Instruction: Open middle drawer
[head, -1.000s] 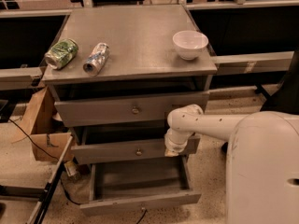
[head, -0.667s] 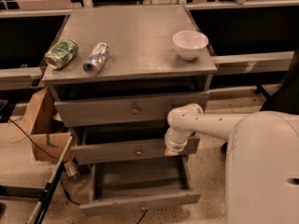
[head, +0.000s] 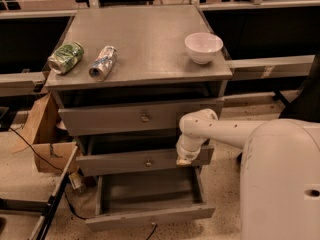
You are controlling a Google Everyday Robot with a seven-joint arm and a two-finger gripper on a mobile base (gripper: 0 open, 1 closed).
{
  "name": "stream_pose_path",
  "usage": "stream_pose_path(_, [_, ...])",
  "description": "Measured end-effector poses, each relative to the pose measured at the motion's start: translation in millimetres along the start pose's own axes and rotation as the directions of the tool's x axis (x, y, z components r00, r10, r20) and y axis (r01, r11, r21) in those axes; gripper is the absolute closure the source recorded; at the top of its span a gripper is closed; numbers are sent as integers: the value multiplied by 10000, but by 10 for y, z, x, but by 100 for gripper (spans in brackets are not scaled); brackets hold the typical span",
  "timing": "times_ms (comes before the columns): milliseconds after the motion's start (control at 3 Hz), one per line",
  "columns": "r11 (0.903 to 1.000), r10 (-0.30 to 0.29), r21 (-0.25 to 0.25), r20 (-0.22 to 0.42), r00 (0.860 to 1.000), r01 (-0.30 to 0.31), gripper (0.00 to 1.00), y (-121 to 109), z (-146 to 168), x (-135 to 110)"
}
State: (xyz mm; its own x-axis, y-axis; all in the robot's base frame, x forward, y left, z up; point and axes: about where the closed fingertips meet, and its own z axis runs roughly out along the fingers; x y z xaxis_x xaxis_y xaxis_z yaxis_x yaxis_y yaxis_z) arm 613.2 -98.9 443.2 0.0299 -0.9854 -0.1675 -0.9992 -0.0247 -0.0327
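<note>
We find the gripper (head: 184, 159) at the right end of the middle drawer (head: 115, 163) front; whether it is open or closed we cannot tell. That drawer sits slightly out, above the wide-open bottom drawer (head: 150, 216).

White smooth shell (head: 280, 179), rounded tubular arm (head: 227, 131), bulbous joint (head: 197, 124); gripper (head: 183, 159) at middle drawer (head: 125, 162) right end.
</note>
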Motion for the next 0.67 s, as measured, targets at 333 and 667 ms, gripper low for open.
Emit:
stream_pose_path(333, [10000,0,0,1,10000,0,100,-31,-14,1])
stream_pose_path(667, [10000,0,0,1,10000,0,84,-73,-34,1])
